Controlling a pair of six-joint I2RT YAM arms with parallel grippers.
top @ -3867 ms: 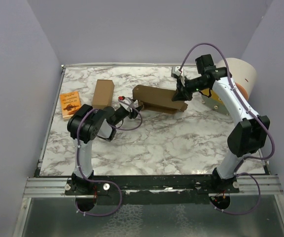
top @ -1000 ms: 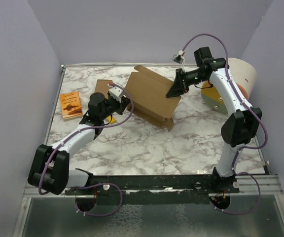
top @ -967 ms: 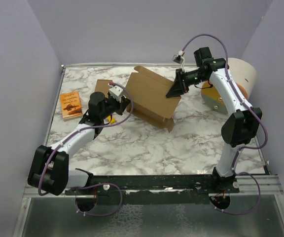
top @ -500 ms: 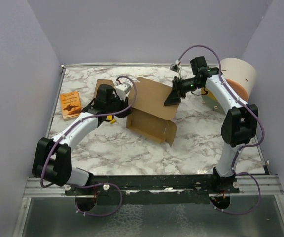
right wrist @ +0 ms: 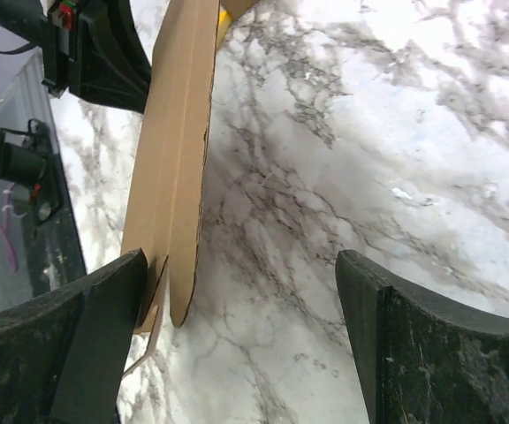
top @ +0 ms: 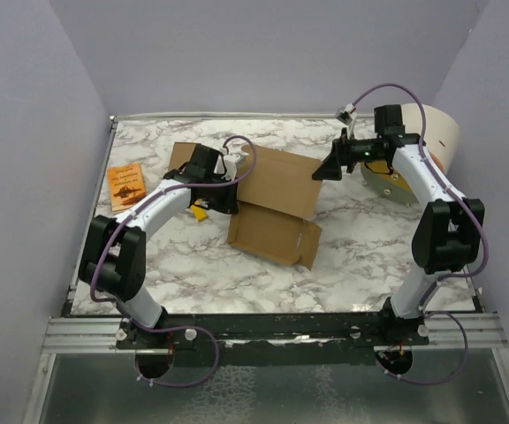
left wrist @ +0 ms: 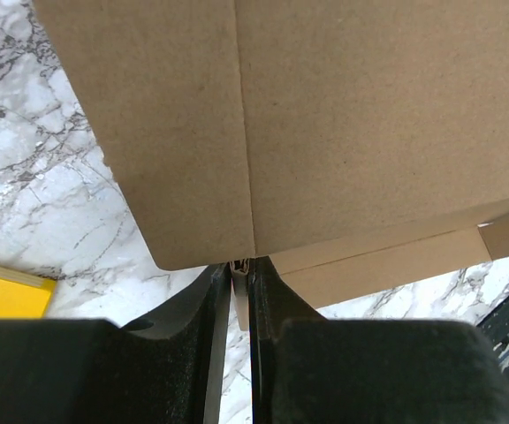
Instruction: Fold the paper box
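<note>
The paper box point(top: 274, 205) is a brown cardboard sheet, partly folded, lying in the middle of the table with its far panel raised. My left gripper point(top: 231, 194) is at its left edge, shut on a thin cardboard tab point(left wrist: 242, 296); in the left wrist view the cardboard point(left wrist: 325, 124) fills the upper part above my left gripper point(left wrist: 241, 269). My right gripper point(top: 322, 171) is at the box's right edge and stands wide open. In the right wrist view the cardboard edge point(right wrist: 179, 159) stands beside the left finger of my right gripper point(right wrist: 241, 296), with nothing gripped.
A narrower brown box point(top: 180, 155) lies behind my left arm, partly hidden. An orange booklet point(top: 126, 186) lies at the far left. A small yellow thing point(top: 200, 210) lies under the left gripper. A large white roll point(top: 433, 132) and a disc point(top: 387, 182) are at the right.
My right gripper has opened, let go of the box and drawn back to the right. The box has sunk lower toward the table. My left gripper has moved to the front and slightly left, and has closed on the edge.
</note>
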